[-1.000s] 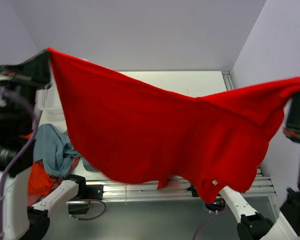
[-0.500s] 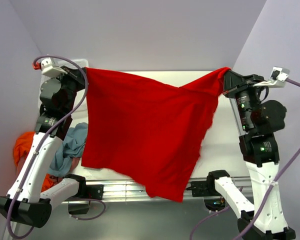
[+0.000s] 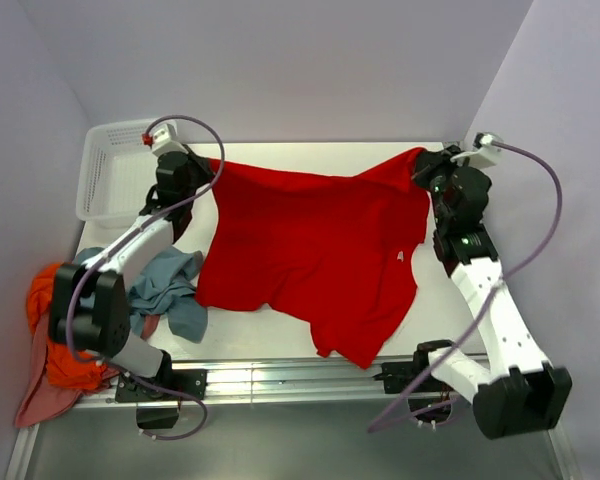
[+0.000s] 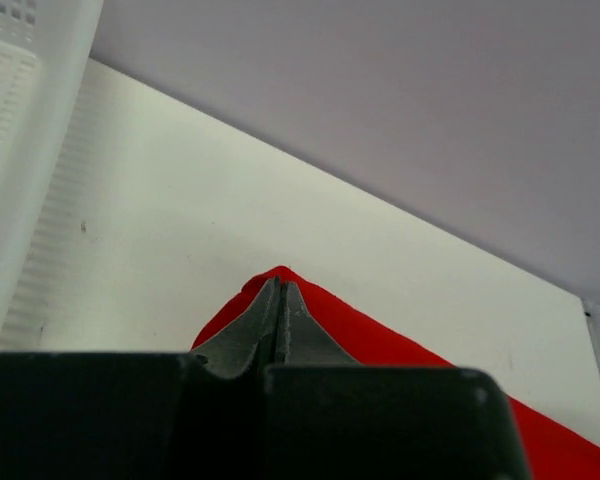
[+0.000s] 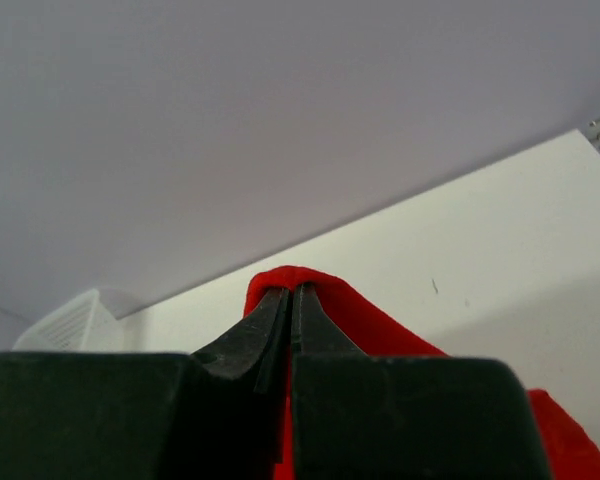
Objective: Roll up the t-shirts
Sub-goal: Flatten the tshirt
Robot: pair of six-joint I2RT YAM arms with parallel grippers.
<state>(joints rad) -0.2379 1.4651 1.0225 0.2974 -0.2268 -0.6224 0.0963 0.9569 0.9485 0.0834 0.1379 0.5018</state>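
The red t-shirt (image 3: 310, 245) hangs spread over the white table (image 3: 330, 155), its small white neck label (image 3: 401, 257) near the right side and its near part hanging toward the front edge. My left gripper (image 3: 212, 165) is shut on its far left corner (image 4: 280, 275). My right gripper (image 3: 418, 160) is shut on its far right corner (image 5: 295, 278). Both grippers are well above the far end of the table. A blue-grey t-shirt (image 3: 165, 285), an orange one (image 3: 55, 330) and a pinkish one (image 3: 35, 400) lie heaped at the left.
A white mesh basket (image 3: 115, 175) stands at the far left corner, also in the left wrist view (image 4: 20, 120). The metal rail (image 3: 280, 380) runs along the table's front edge. Walls close in behind and at both sides.
Both grippers have swung down and away from the camera with the red t-shirt, from held high in the air to lower over the far table. The shirt now hangs spread over the table.
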